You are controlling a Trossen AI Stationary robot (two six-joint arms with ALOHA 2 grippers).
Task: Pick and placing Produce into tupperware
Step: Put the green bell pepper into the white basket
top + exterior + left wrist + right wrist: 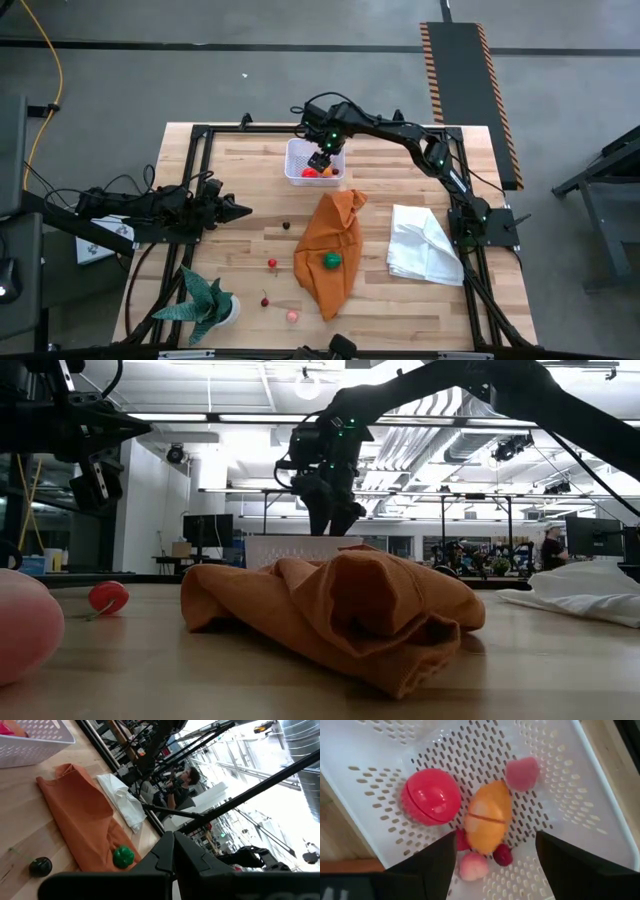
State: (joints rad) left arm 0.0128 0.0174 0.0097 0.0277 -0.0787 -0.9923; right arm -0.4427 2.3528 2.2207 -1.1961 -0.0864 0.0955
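The white perforated tub [300,160] stands near the table's far edge. In the right wrist view it holds a red ball [429,796], an orange fruit [488,817], a pink piece [522,773] and small red and pink bits. My right gripper [496,840] hangs open just above them, fingers pointing down on either side of the orange fruit, holding nothing. On the table lie a dark cherry [286,225], a red piece [272,263], another cherry [265,300] and a pink piece [292,316]. A green piece [331,260] rests on the orange cloth. My left gripper [240,210] waits shut at the left.
A crumpled orange cloth [335,245] lies at the table's middle, with a white cloth [425,245] to its right. A green spiky potted plant [205,300] stands at the near left corner. A black frame [200,135] borders the table. People show in the room beyond.
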